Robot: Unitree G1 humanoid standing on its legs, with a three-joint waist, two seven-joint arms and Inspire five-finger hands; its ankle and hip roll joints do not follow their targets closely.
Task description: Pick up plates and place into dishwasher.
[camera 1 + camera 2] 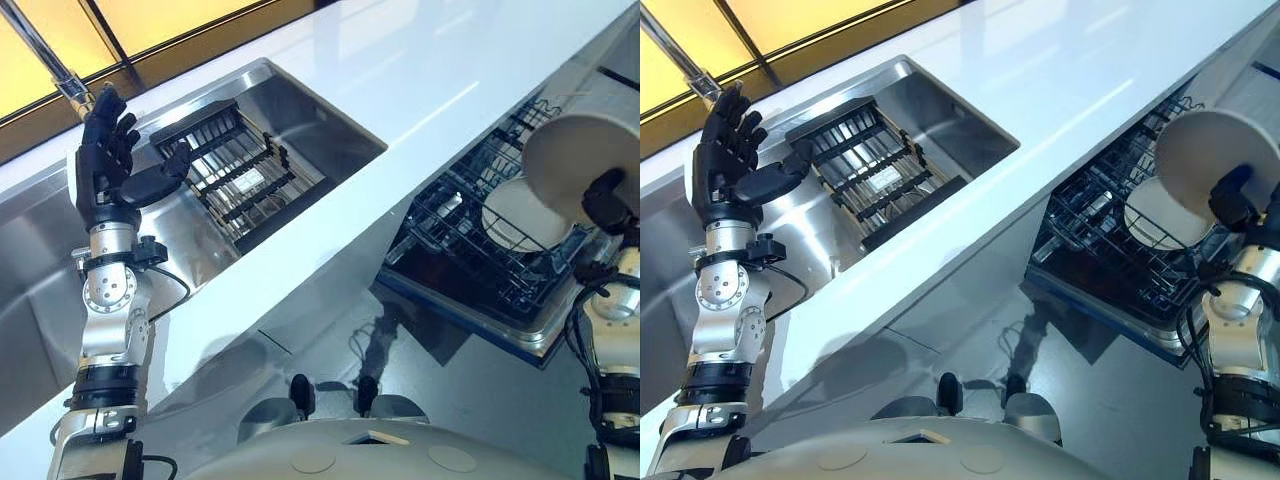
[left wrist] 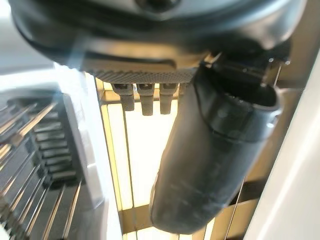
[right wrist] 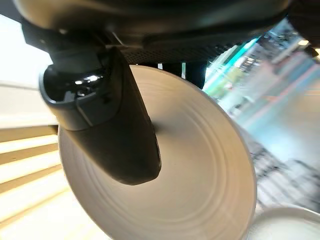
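From the left eye view, the right hand [image 1: 606,200] carries a white plate [image 1: 575,160] above the dishwasher rack [image 1: 480,250], where another plate [image 1: 520,215] already sits beyond its fingers. The left hand [image 1: 108,160] hovers over the sink [image 1: 310,125], fingers straight and spread, holding nothing, likely kept clear. The right wrist view shows the thumb [image 3: 112,120] pressed on the plate's face, pinching it for loading.
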